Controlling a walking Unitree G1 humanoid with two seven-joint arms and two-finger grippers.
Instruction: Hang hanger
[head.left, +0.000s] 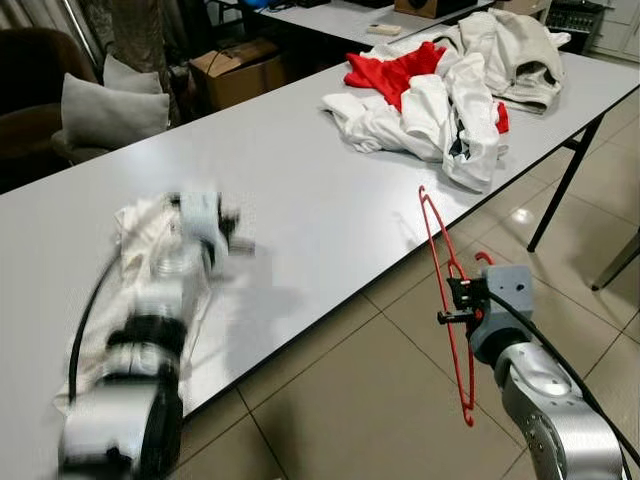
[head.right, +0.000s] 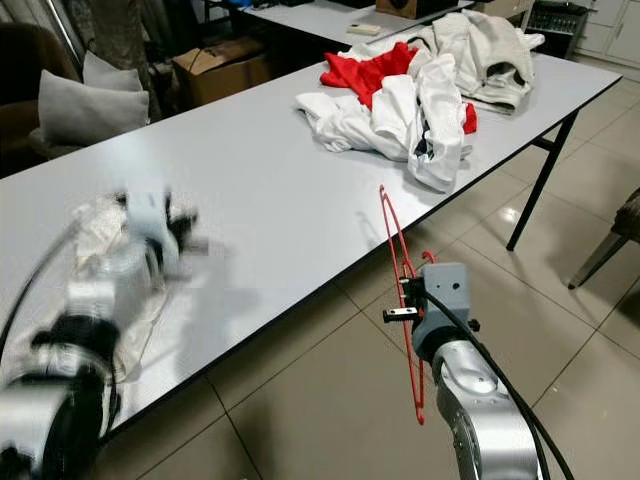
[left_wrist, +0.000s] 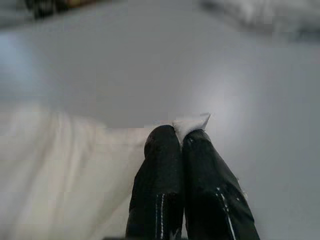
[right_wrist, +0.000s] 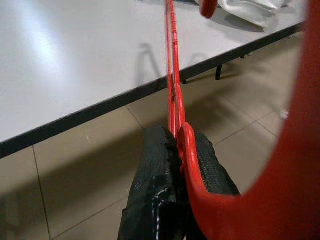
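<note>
Off the table (head.left: 330, 215) edge, right gripper (head.left: 458, 303) pinched the red hanger (head.left: 447, 290) upright, likely for carrying; left gripper (left_wrist: 183, 136) pinched white cloth (head.left: 140, 222).

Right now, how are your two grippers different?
The right gripper clamps a red hanger over the floor beside the table; the left gripper pinches a white cloth on the tabletop. The right arm looks sharp, the left is blurred. Both are shut on something.

2 head eyes down over table (head.left: 300, 200); 2 wrist views close along jaws.
</note>
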